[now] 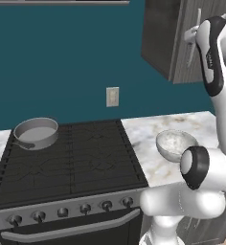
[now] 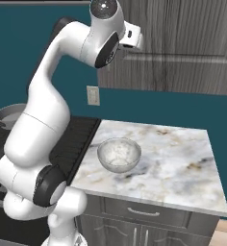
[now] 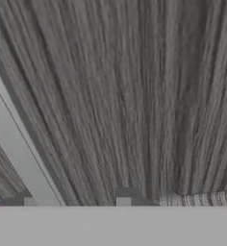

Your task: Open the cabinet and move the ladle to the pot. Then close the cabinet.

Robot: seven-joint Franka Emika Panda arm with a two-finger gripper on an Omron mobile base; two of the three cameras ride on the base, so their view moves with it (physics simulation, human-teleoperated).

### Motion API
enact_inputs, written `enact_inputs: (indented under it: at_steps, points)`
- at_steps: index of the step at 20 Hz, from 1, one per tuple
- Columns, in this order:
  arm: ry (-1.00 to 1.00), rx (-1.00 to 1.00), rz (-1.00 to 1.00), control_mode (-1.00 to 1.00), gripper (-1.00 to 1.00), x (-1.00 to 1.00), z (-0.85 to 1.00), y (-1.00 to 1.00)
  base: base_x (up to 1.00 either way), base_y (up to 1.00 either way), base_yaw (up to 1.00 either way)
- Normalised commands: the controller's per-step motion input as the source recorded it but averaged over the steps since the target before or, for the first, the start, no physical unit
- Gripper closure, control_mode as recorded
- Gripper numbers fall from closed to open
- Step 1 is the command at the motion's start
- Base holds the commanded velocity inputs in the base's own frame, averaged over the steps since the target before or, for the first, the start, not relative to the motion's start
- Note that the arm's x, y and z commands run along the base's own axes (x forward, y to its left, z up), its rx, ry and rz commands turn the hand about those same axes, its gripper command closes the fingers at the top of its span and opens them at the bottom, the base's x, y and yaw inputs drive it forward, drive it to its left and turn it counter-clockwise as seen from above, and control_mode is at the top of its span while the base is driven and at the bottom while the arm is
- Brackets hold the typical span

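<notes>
The dark grey wood-grain cabinet [image 1: 160,38] [image 2: 182,43] [image 3: 134,96] hangs at the upper right with its door shut. My gripper [image 1: 190,33] [image 2: 138,42] [image 3: 77,202] is raised against the door at its long silver handle [image 1: 197,48] [image 3: 17,144]. In the hand view the handle runs slantwise down to the left fingertip [image 3: 31,202], and the two tips stand apart on either side of it. Whether they press on it is hidden. The grey pot [image 1: 36,133] [image 2: 9,115] sits empty on the stove's back left. The ladle is out of view.
A translucent speckled bowl [image 1: 175,143] [image 2: 119,154] stands on the marble counter [image 2: 178,158] right of the black stove [image 1: 67,162]. My arm rises over the counter's left end. A wall socket [image 1: 112,96] is on the teal wall. Low grey cabinets [image 2: 144,211] sit under the counter.
</notes>
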Motion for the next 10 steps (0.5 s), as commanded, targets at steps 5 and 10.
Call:
enact_inputs:
  at_steps: [5, 10]
  points:
    - [-0.09, 0.01, -0.06, -1.0, 1.0, -0.95, -0.11, -1.0, 0.0, 0.0, 0.0]
    - [-0.22, 0.01, -0.04, -1.0, 1.0, -1.0, -0.24, -1.0, 0.0, 0.0, 0.0]
